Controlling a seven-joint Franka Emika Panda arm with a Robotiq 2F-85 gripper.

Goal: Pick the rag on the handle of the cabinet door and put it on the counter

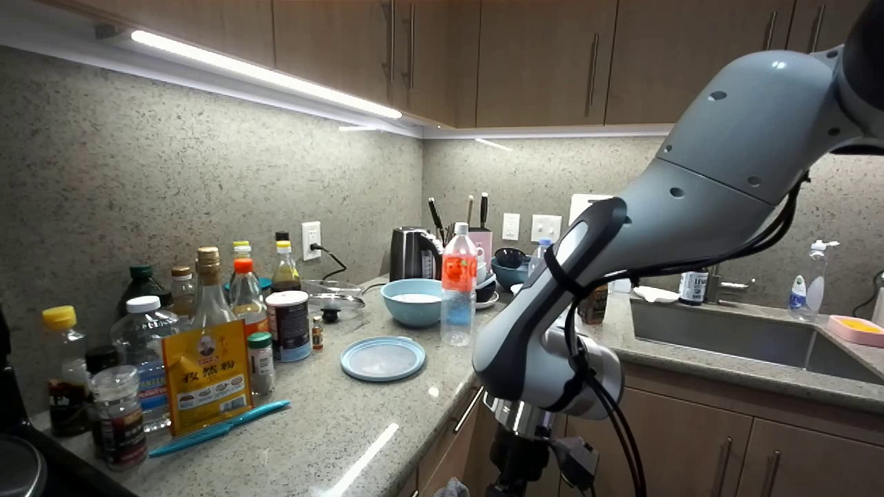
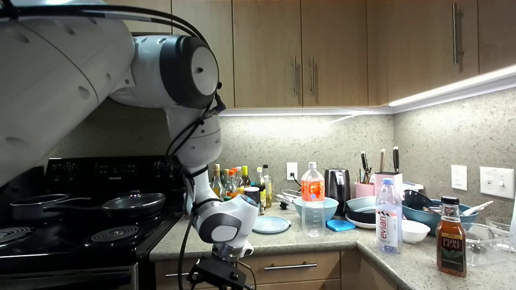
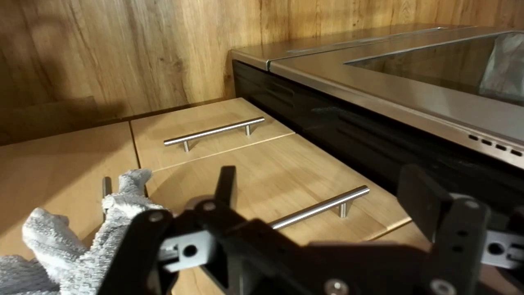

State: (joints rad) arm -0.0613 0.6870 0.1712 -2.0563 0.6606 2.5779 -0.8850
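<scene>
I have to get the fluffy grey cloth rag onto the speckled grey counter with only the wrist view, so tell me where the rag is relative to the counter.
Observer: In an exterior view, the rag peeks in at the picture's bottom, below the front edge of the counter.
Operator: Now name something lying flat up there.
Observer: A round, pale blue plastic lid, beside but apart from a tall, orange-labelled clear plastic bottle.

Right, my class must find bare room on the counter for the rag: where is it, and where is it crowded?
The counter has a bare patch between the teal knife, blue lid and its front edge. A gap separates the Evian bottle from the tea bottle. Along the backsplash, bottles stand crowded.
</scene>
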